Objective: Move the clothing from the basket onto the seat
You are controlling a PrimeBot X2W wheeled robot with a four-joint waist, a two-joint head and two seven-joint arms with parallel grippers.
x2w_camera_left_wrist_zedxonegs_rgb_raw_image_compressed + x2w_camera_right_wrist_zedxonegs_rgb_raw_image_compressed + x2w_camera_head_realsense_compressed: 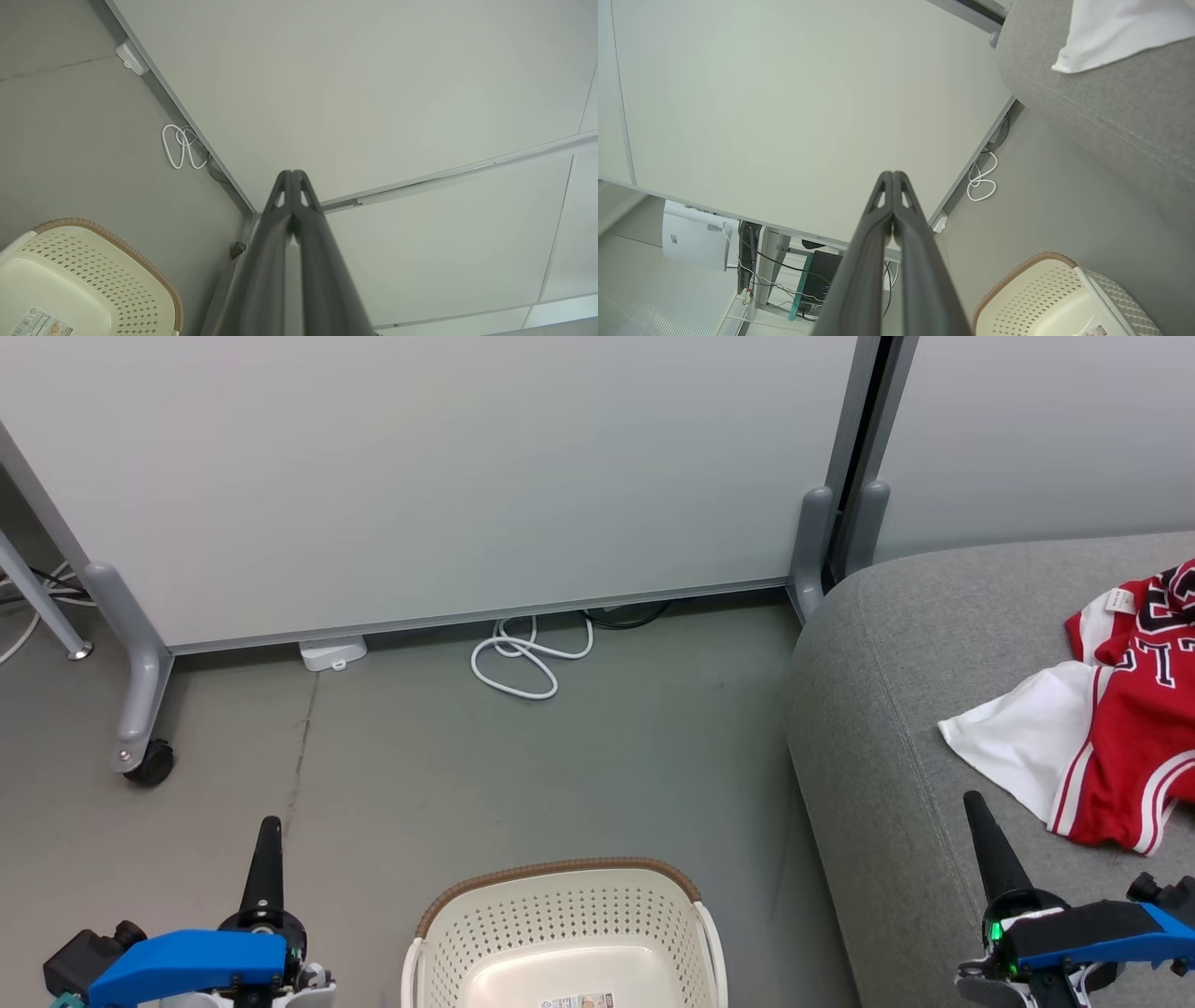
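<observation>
- Near left, the left gripper [270, 829] is clenched on nothing. Near right, the right gripper [977, 810] is also clenched and empty, over the near part of the seat.
- Between them the basket [560, 866] stands on the floor; the part of its inside that shows is bare.
- Farther right, the red-and-white clothing [1130, 756] lies crumpled on the grey seat [887, 709].
- The move looks done, with nothing apparently left to carry.

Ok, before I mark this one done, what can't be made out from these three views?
- The basket: near part cut off by the bottom edge in the head view and both wrist views, so anything there is unseen.
- The clothing on the seat: cut by the head view's right edge; one garment or two, cannot tell.
- The label in the basket: too small to read.
</observation>
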